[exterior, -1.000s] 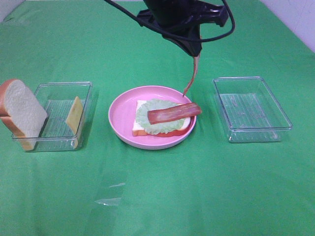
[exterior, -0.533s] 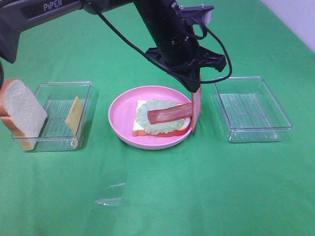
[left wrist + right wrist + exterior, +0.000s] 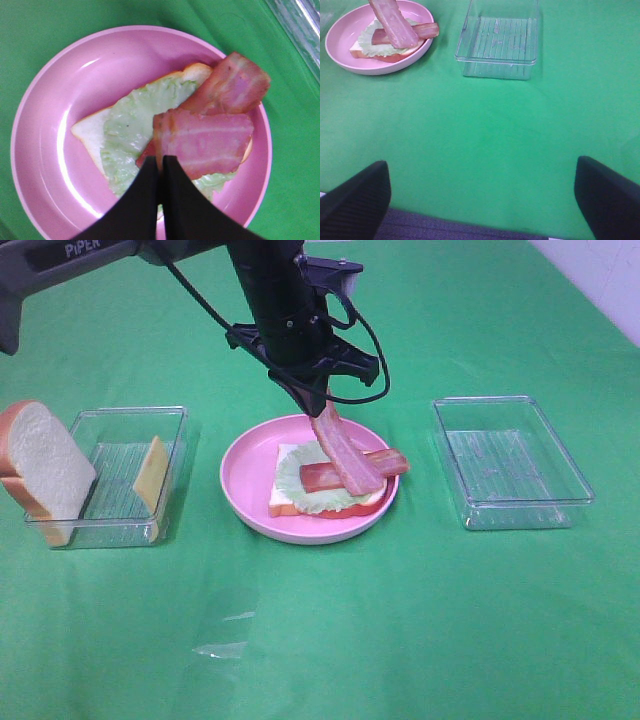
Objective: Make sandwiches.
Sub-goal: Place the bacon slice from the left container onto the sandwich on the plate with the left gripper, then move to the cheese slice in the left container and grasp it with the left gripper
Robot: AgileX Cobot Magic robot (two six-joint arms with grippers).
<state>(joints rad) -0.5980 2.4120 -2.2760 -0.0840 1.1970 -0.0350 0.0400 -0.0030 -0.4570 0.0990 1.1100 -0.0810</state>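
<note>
The left gripper (image 3: 318, 408) is clamped on the top end of a bacon strip (image 3: 348, 455) above the half-built sandwich (image 3: 300, 495) on the plate (image 3: 243, 472) at mid-table. I judge the strip light, pliant and a little slick, so an end pinch suits it. Its long axis slants from the jaws down toward near right. Its free end seemingly touches the flat strip (image 3: 392, 461), which runs left to right across the lettuce (image 3: 288, 476). The right gripper (image 3: 481, 200) gapes wide, holding nothing.
</note>
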